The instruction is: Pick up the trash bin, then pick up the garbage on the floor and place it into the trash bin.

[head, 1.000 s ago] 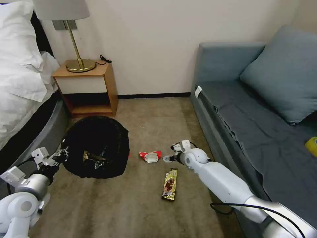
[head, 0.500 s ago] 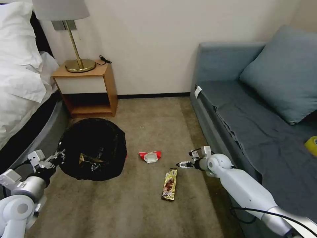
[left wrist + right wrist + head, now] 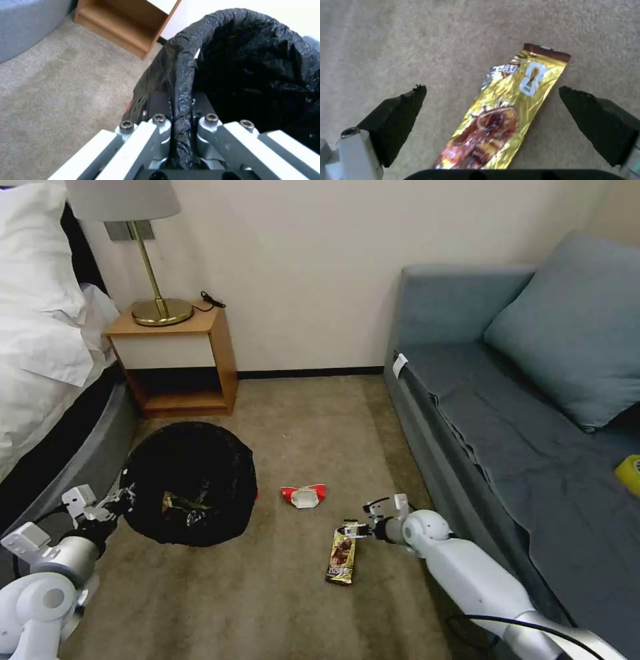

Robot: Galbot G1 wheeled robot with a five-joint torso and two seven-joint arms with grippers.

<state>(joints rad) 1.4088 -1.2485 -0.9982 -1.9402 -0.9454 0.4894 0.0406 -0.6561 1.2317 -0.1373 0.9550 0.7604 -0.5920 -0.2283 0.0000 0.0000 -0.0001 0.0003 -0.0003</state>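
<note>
The trash bin (image 3: 190, 483), lined with a crinkly black bag, hangs tilted at the left just above the carpet. My left gripper (image 3: 123, 497) is shut on the trash bin's rim (image 3: 181, 82). Some litter lies inside the bin. A brown-gold snack wrapper (image 3: 343, 551) lies flat on the carpet. My right gripper (image 3: 357, 528) hovers open over the wrapper's far end, and the wrapper (image 3: 505, 110) lies between its two black fingers (image 3: 396, 120). A white packet with red ends (image 3: 304, 495) lies on the floor between bin and wrapper.
A wooden nightstand (image 3: 177, 360) with a brass lamp (image 3: 160, 307) stands against the back wall. A bed (image 3: 47, 353) borders the left, a grey-blue sofa (image 3: 520, 447) the right, with a yellow tape roll (image 3: 629, 473) on its seat. Open carpet lies in front.
My right gripper moved from beside the white packet to the right, then back and down over the wrapper's far end. The bin in my left gripper shifted slightly.
</note>
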